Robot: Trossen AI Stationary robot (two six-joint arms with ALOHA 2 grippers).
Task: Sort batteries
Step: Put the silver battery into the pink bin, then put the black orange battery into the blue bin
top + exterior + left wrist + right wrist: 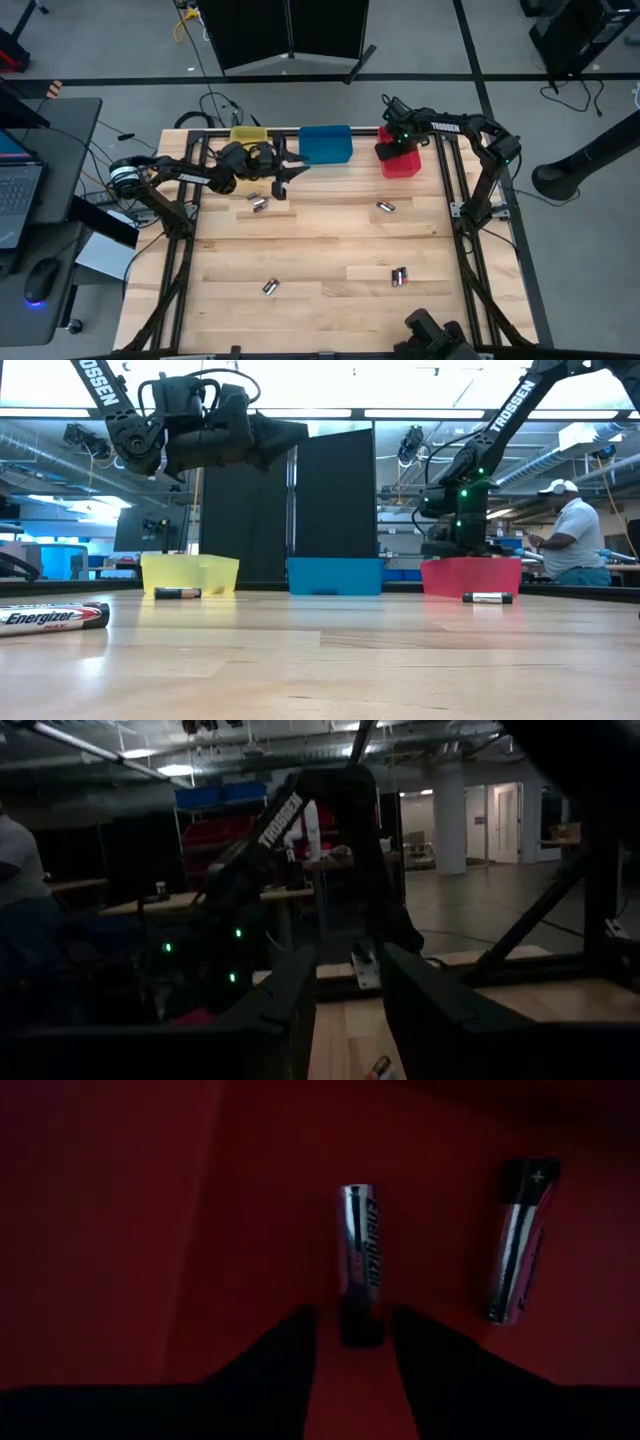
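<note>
L gripper hovers above the table's far side, between the yellow bin and blue bin, fingers set a narrow gap apart w/ nothing between them. R gripper is down over the red bin; in the right wrist view its fingers are parted a little and empty, w/ two batteries lying on the bin floor just ahead, one near the tips, the other off to the side. Loose cells on the table, L to R: three near the L gripper, pair toward the near edge, pair mid-right, pair nearer the front right. Handling, as a guess: light, stiff, smooth metal cylinders, so prone to roll or squirt out of a pinch; best taken across the mid-body, fingers square to the long axis, not by the ends. The paired cells touch or nearly so, which prob. makes a clean single grab harder. Room: wide bare wood mid-table, plenty of space for approach; tight spots are the bin walls at the far edge and the side frame rails.
</note>
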